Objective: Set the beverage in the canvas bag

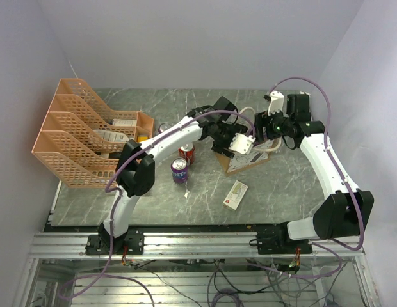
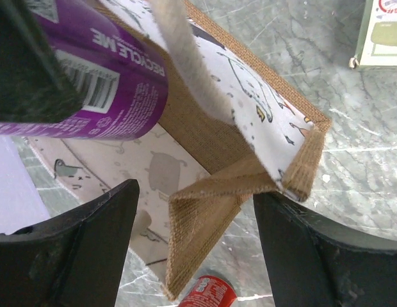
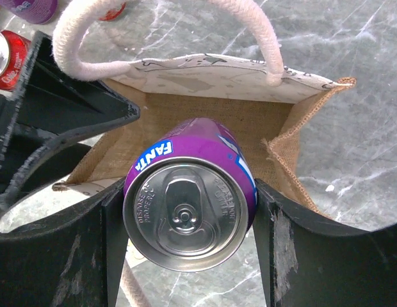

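Purple aluminium drink can [image 3: 186, 211], its "Fanta" lettering and silver pull-tab top facing the right wrist camera, sits clamped between the two black fingers of the right gripper [image 3: 189, 192]. Both fingers press against its sides. The can points bottom-first at the open mouth of the tan-brown jute canvas bag [image 3: 205, 115], which has a white printed panel and cream rope handles [image 3: 262, 38]. How far the can reaches into the mouth cannot be told.

The left gripper [image 2: 197, 195] is spread wide and holds nothing. A folded jute corner of the bag lies between its fingers, but whether either finger touches the bag is unclear. In the right wrist view this gripper sits at the bag's left edge, just beside the can, with one handle looping over it.

On the grey marbled table [image 1: 282, 185], a red drink can [image 1: 186, 153] and a second purple can [image 1: 179, 170] stand near each other under the left arm. A small white-and-red flat box [image 1: 235, 194] lies nearer the arm bases. The orange mesh file rack [image 1: 77, 134] stands well apart at the left.
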Controlling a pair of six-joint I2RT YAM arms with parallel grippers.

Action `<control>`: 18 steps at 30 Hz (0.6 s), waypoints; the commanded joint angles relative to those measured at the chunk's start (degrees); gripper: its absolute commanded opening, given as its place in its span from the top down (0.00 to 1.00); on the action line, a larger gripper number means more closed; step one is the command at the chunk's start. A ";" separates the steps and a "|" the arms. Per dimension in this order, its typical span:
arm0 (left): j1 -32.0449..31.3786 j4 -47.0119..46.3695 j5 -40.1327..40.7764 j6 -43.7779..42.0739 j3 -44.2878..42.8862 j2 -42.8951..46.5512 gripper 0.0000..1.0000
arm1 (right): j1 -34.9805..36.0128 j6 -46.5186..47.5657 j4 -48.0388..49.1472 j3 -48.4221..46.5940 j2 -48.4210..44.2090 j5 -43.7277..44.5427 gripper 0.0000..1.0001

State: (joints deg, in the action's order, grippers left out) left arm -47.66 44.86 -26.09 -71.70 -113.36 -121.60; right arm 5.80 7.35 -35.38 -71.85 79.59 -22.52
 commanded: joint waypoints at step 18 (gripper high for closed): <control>-2.41 10.25 -0.89 -5.50 8.91 5.80 0.70 | -0.74 -1.47 11.80 0.93 -0.91 13.28 0.85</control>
State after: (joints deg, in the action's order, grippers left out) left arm -49.04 51.07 -24.58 -76.20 -106.83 -118.52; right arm 5.10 6.15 -30.50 -70.37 79.44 -14.92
